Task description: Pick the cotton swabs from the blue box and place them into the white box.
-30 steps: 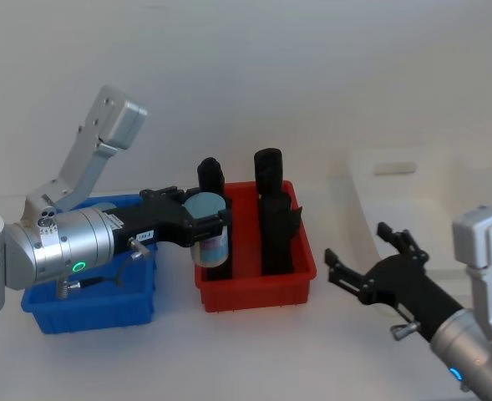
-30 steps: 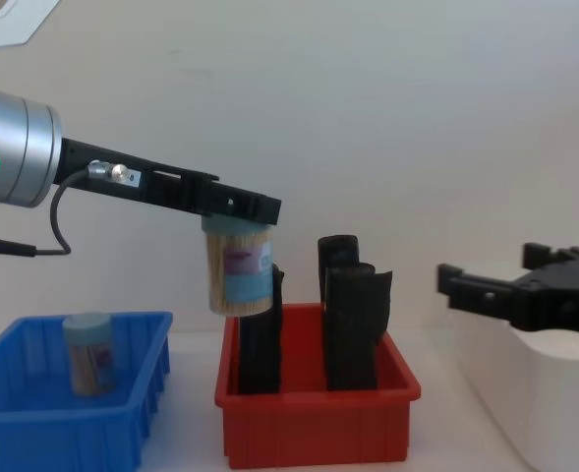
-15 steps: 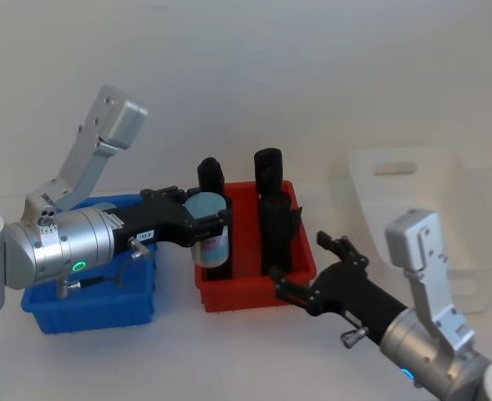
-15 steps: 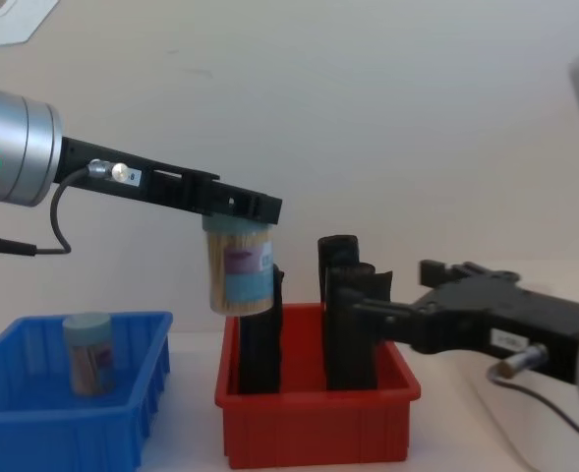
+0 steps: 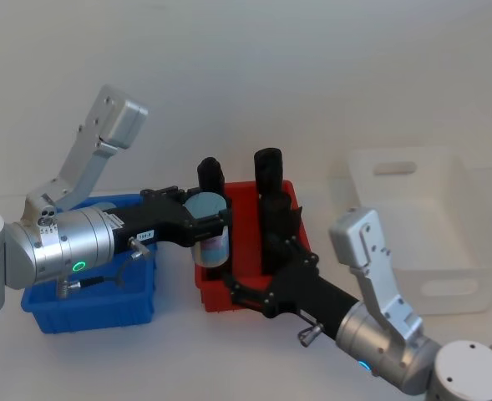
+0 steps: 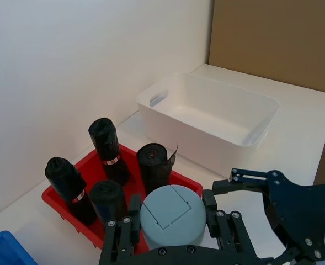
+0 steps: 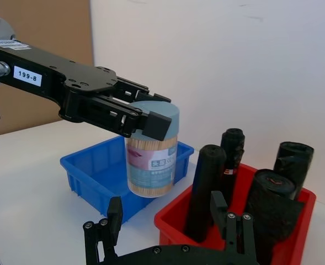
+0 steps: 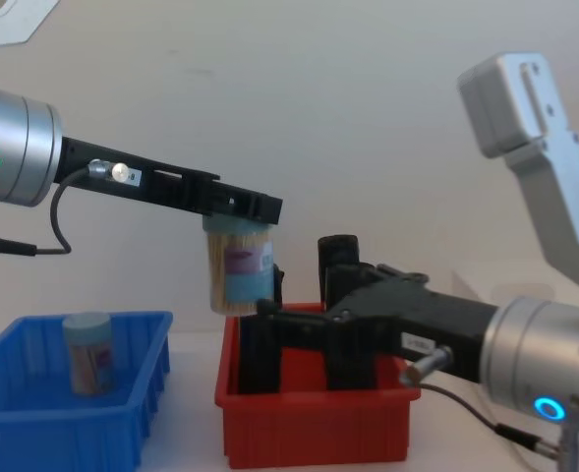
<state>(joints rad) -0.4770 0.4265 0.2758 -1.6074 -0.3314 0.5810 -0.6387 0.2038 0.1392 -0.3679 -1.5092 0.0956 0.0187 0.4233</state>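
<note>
A jar of cotton swabs (image 8: 240, 280) is held in the air by its pale lid, which is clamped between the fingers (image 7: 156, 124) of the left gripper (image 5: 206, 219). The clear body hangs below them, over the left end of the red bin (image 8: 318, 433), beside the blue box (image 8: 33, 433). A second jar (image 8: 87, 351) is stood upright inside the blue box. The right gripper (image 5: 261, 271) is positioned just below the held jar, its fingers (image 7: 113, 212) spread open around nothing. The white box (image 5: 446, 288) is set on the table at the right.
</note>
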